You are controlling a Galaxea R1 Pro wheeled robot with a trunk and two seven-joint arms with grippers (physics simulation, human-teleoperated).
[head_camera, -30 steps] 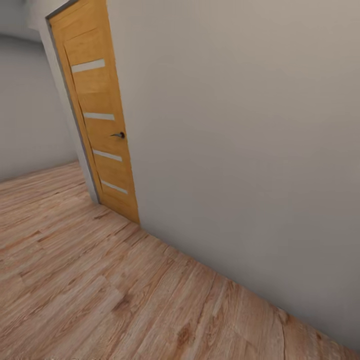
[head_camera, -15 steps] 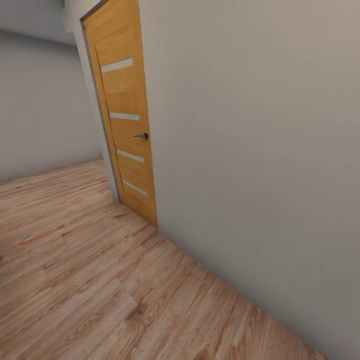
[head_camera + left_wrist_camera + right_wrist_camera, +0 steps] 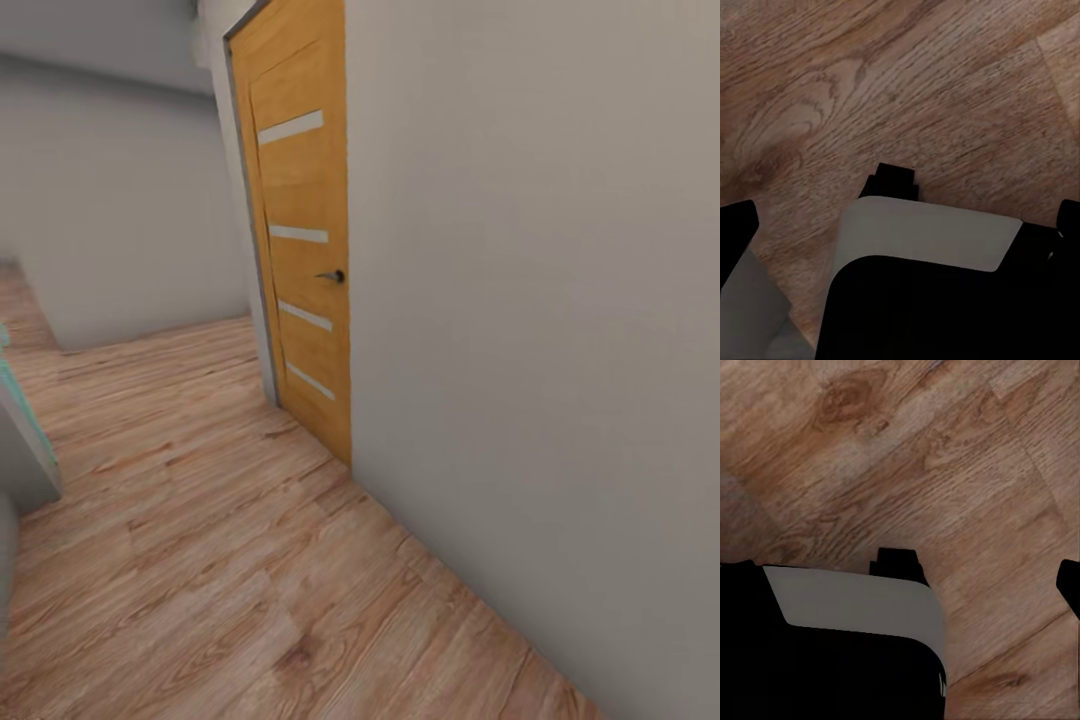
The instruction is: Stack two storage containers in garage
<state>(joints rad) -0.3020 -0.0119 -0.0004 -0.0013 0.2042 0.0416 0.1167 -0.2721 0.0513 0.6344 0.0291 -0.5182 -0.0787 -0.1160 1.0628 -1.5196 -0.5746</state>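
Door [image 3: 305,250] shut in grey wall [image 3: 530,300], plank floor [image 3: 200,560] ahead; robot in transit, hand state: cannot tell.

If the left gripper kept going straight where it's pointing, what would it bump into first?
Probably the wood floor. The left wrist view looks along the left gripper straight at the planks, with nothing between them as far as it shows. How far off the floor is, I can't tell.
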